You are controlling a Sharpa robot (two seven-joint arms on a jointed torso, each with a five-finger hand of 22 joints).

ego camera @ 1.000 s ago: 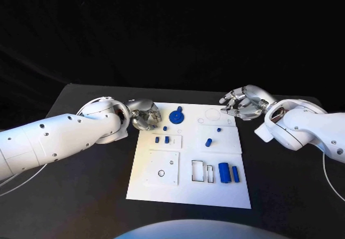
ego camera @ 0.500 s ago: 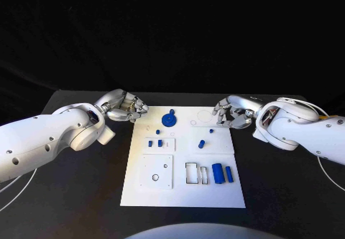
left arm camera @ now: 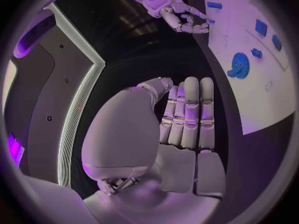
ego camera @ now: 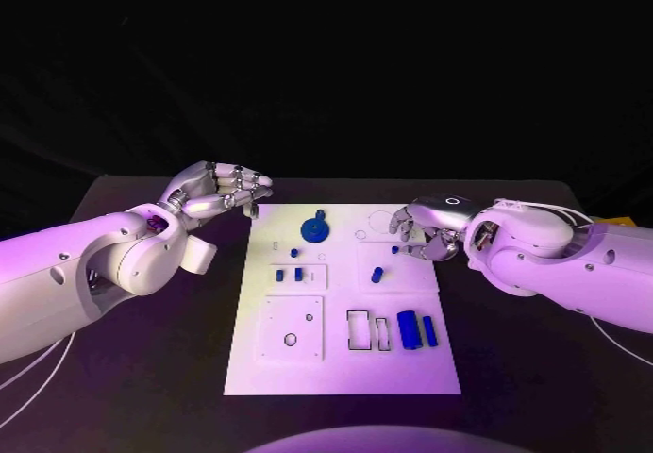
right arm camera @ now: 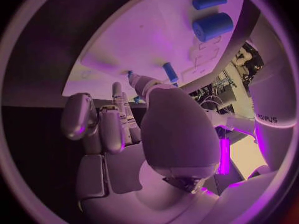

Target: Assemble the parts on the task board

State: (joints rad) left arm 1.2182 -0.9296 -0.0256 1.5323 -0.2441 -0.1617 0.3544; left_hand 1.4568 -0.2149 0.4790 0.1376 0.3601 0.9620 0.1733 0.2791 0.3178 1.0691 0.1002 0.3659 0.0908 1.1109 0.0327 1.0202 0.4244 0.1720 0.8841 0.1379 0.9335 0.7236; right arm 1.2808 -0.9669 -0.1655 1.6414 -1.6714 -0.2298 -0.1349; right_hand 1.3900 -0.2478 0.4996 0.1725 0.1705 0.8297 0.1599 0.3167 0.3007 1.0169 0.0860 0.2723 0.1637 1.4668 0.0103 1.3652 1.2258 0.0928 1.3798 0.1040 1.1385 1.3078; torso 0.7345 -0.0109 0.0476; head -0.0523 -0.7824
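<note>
White and flat, the task board (ego camera: 409, 377) is lying in the middle of the black table (ego camera: 544, 377), its long side running away from the robot. Nearest the robot on the board, two blue cylinders are lying side by side right of two empty rectangular cut-outs (ego camera: 369, 330): a thick cylinder (ego camera: 409, 330) and a thinner rod (ego camera: 428, 330). Left of them a square panel (ego camera: 294, 327) is showing two small holes. Farther on, two short blue pegs (ego camera: 289, 276) are standing in a smaller panel, and a single blue peg (ego camera: 377, 275) is lying to their right. Beyond those, a blue gear (ego camera: 314, 229) is sitting near the far edge, with one more small blue piece (ego camera: 293, 253) just nearer than it.

The right hand (ego camera: 419, 234) is hovering over the board's right edge, level with the gear, its fingers curled inward; whether anything is pinched between them cannot be told. A small blue piece (ego camera: 394, 250) is showing just at its fingertips. In the right wrist view the fingers (right arm camera: 118, 114) are reaching toward the board, with the thick cylinder (right arm camera: 212, 27) and rod (right arm camera: 209, 1) beyond. The word "sharpa" is reading on the robot's white casing (right arm camera: 268, 118).

The left hand (ego camera: 215, 189) is hanging off the board's far left corner, over the table, fingers loosely bent and holding nothing. In the left wrist view its fingers (left arm camera: 190, 114) are lying straight together, and the gear (left arm camera: 238, 64) is showing on the board beyond.
</note>
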